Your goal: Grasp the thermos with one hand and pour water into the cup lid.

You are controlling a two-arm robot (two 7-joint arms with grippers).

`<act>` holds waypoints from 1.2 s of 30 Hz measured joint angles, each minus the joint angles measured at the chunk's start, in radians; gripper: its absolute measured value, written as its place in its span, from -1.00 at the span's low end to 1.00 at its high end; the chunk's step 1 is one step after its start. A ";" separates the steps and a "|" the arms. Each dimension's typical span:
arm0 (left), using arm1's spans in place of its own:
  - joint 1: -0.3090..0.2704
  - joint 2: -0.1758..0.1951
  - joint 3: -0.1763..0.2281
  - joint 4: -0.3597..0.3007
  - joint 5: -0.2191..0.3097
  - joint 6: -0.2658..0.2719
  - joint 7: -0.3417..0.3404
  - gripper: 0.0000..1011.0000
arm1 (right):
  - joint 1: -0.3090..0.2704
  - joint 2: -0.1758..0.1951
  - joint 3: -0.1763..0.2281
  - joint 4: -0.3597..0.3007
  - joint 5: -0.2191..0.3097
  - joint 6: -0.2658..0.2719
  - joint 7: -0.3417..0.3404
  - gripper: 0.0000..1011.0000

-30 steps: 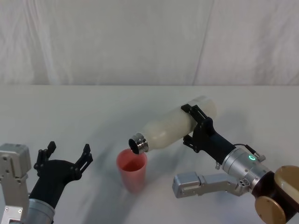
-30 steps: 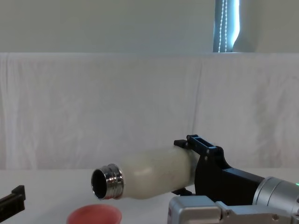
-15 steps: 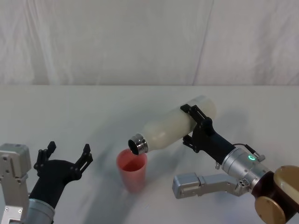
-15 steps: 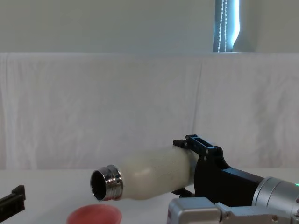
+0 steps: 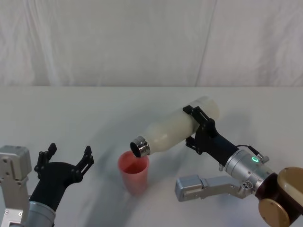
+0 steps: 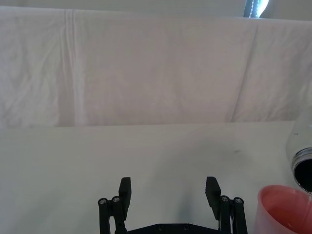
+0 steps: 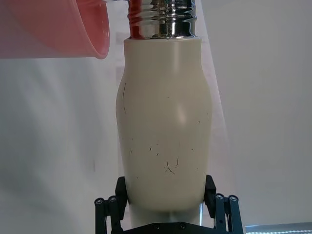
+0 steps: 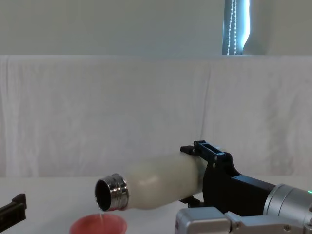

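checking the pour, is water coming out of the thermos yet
Yes, in the chest view a thin stream falls from the thermos mouth into the cup lid.

A white-clothed table carries the pink cup lid.

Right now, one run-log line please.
phase: pouring | right gripper: shut on thermos, tilted over cup lid | water trickling | left gripper: open, idle

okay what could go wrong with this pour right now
The thermos, tipped in the right gripper, pours a thin stream near the cup lid's rim; more tilt might overshoot it. The lid stands unheld, with the open left gripper apart from it, so a nudge could topple it.
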 joint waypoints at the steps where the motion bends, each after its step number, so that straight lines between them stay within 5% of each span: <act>1: 0.000 0.000 0.000 0.000 0.000 0.000 0.000 0.98 | 0.000 0.000 0.000 0.000 0.000 0.000 0.000 0.88; 36: 0.000 0.000 0.000 0.000 0.000 0.000 0.000 0.98 | 0.002 0.002 -0.004 0.004 -0.003 0.003 -0.005 0.88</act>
